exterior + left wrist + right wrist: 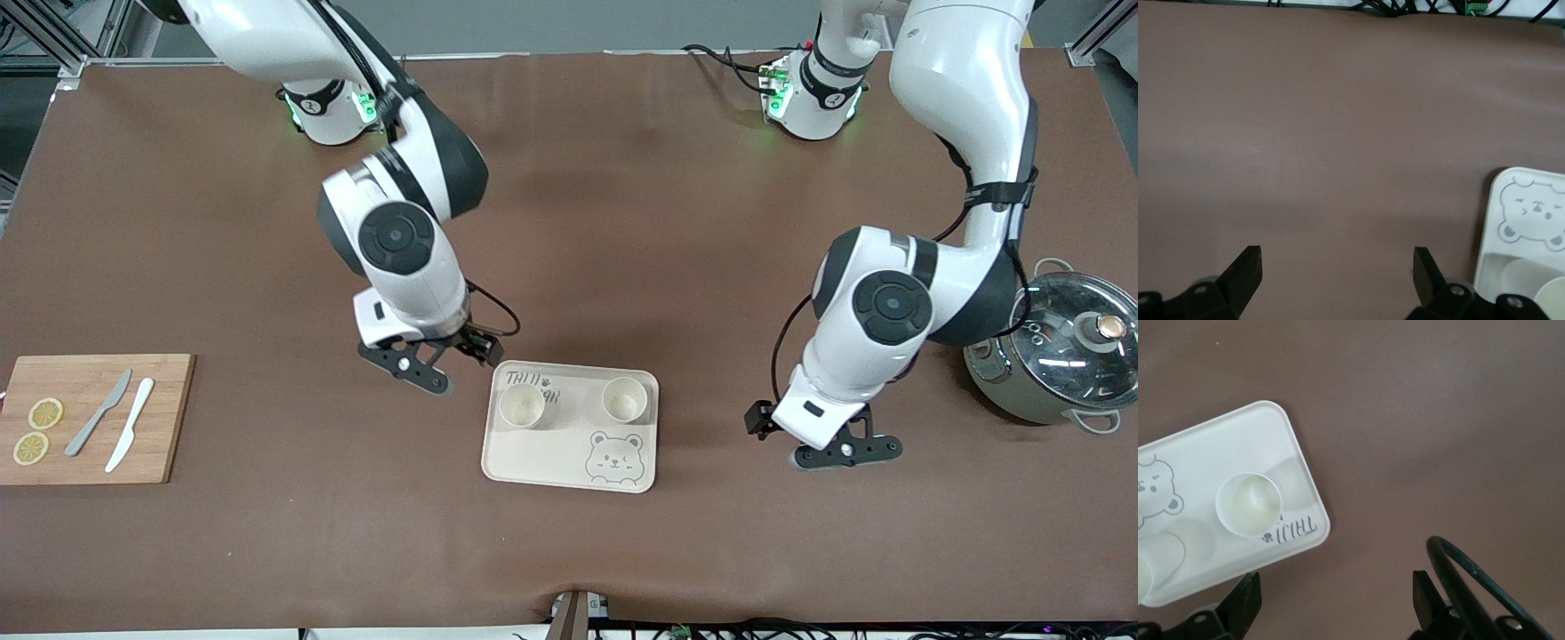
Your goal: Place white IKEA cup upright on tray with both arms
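Observation:
The cream tray (542, 462) with a bear face lies mid-table. Two white cups stand upright on it: one (522, 406) by the lettering, the other (624, 399) toward the left arm's end. My right gripper (449, 364) is open and empty over the table, just off the tray's lettered corner. In the right wrist view, that gripper (1336, 587) has the nearer cup (1248, 503) and the tray (1205, 447) ahead of it. My left gripper (827, 442) is open and empty over bare table beside the tray. The left wrist view shows this gripper (1337, 263), the tray (1491, 200) and a cup (1553, 300).
A wooden cutting board (169, 427) with two knives and two lemon slices lies at the right arm's end. A grey pot with a glass lid (1058, 360) stands at the left arm's end, close to the left arm's elbow. A black cable loop (1471, 577) hangs by the right gripper.

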Robot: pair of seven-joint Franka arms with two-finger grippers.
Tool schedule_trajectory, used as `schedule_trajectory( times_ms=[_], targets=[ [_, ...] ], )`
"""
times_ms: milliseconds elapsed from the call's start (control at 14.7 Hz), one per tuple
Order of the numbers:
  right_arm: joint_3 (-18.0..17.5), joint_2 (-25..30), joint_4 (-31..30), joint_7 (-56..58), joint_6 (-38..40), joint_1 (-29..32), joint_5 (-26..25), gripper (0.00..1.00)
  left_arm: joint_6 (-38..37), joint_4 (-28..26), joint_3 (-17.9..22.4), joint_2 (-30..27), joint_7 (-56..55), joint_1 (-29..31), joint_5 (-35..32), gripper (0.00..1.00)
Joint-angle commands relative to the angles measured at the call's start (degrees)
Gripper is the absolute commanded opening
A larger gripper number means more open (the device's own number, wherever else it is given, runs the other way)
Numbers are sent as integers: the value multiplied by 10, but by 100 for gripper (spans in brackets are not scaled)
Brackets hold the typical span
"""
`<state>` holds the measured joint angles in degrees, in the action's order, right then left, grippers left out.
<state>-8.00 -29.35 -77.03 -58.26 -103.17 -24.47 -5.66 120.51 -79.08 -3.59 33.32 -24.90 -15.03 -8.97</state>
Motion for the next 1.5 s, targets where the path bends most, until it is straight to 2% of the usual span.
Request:
schedule_trajectory(
  times_ms=[0,273,477,682,886,1091,1295,1432],
  targets=[
    [-6,73,-36,63,56,37,26,100,-55,-2,-5,-42,39,14,-9,100],
    [-6,181,-110,140,86,86,51,100,-114,-5,-4,-89,116,32,22,100],
    [-4,251,-174,205,92,128,60,100,-145,-7,-8,-118,211,91,81,100],
    [-1,316,-241,307,97,186,60,100,-150,-8,-7,-134,219,114,109,100],
    [0,339,-257,416,118,256,60,100,-232,-10,-8,-170,193,113,109,100],
    [2,362,-257,512,131,321,59,100,-303,-18,-8,-232,193,112,109,100],
    [2,355,-256,551,108,365,60,100,-331,-18,-7,-250,201,112,99,100],
    [2,353,-257,565,99,370,60,100,-332,-19,-8,-251,201,114,85,100]
  ],
)
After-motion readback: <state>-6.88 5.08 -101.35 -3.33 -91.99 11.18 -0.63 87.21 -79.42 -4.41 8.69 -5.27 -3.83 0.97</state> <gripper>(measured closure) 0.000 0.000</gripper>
